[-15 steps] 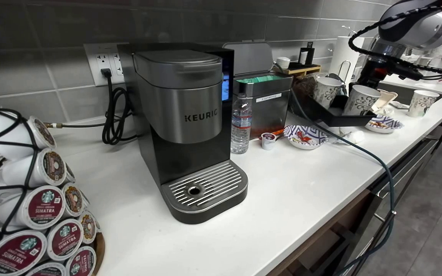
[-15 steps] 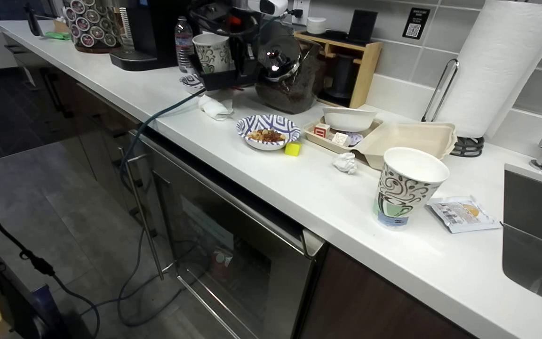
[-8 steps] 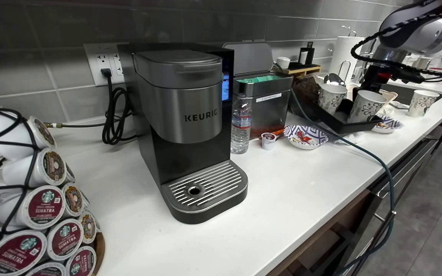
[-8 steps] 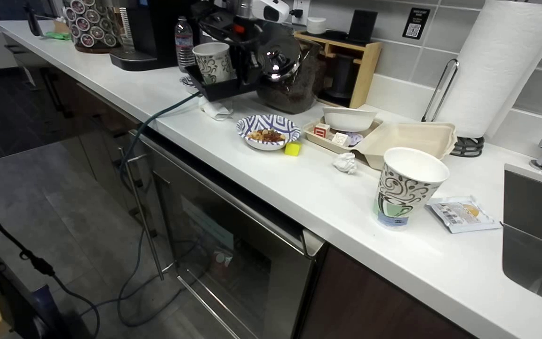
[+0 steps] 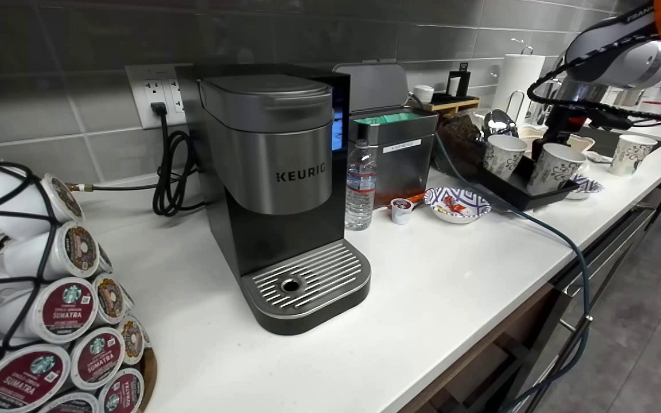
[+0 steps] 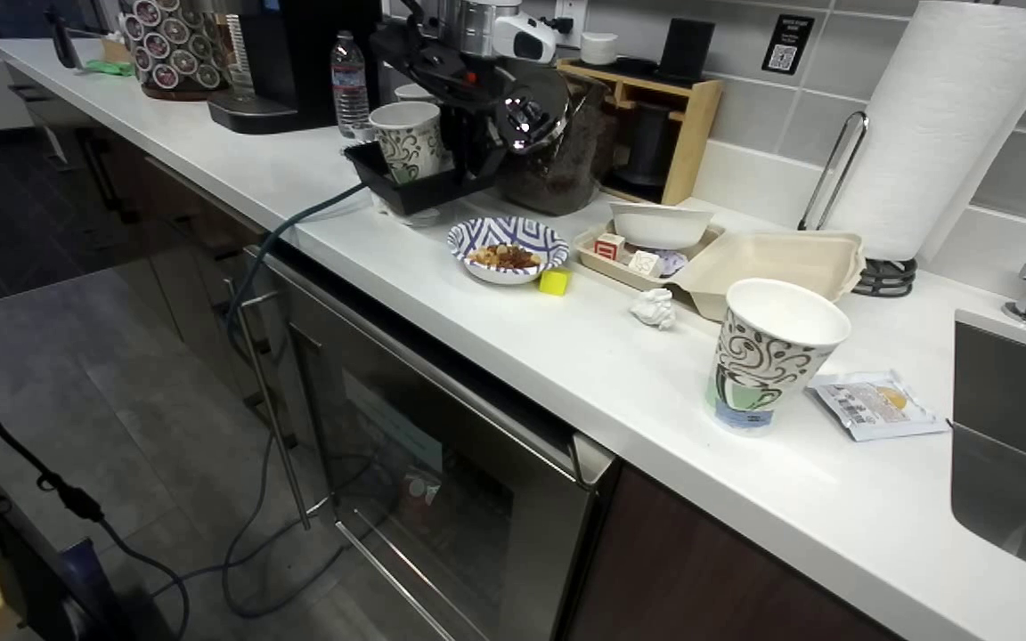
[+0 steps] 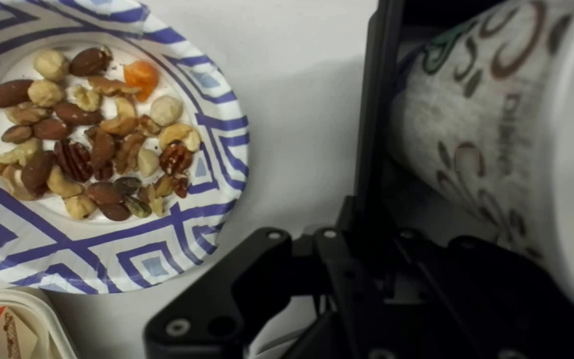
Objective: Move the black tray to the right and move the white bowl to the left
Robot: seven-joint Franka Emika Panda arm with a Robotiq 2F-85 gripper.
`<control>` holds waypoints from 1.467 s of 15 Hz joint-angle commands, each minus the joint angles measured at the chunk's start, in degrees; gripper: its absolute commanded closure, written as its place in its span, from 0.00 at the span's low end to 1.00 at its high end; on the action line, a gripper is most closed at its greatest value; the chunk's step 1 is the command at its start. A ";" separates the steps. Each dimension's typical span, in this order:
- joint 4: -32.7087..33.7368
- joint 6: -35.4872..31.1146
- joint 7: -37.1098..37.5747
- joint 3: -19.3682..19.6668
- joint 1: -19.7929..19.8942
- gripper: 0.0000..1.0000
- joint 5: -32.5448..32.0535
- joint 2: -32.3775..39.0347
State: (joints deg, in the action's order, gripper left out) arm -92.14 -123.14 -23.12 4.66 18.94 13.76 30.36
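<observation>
The black tray point(image 6: 442, 189), paper cups point(image 5: 554, 169) aboard, has just come lower and nearer the white bowl of nuts point(image 6: 522, 231), rim pinched in the end effector point(image 7: 366, 214). Its placing beside that bowl looks close; the bowl's own move seems still to come.

Smooth plastic, patterned paper and brushed metal are sharing a smooth white tabletop point(image 5: 434, 298).
The black tray point(image 6: 428, 194) is looking mostly matt, like plastic; the patterned white bowl point(image 7: 217, 149) is showing a light sheen over paper. The printed cups point(image 6: 767, 356) are looking like matt paper. The coffee maker point(image 5: 273, 198) is pairing brushed metal with black plastic, the water bottle point(image 5: 360, 198) is glinting in clear plastic, and the wall tiles point(image 5: 107, 40) are giving off a faint gloss.
</observation>
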 commanded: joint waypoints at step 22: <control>3.97 -0.21 -13.04 -1.86 2.09 0.98 -6.55 5.15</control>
State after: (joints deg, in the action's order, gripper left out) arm -86.19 -122.40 -33.84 3.02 21.13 9.48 35.87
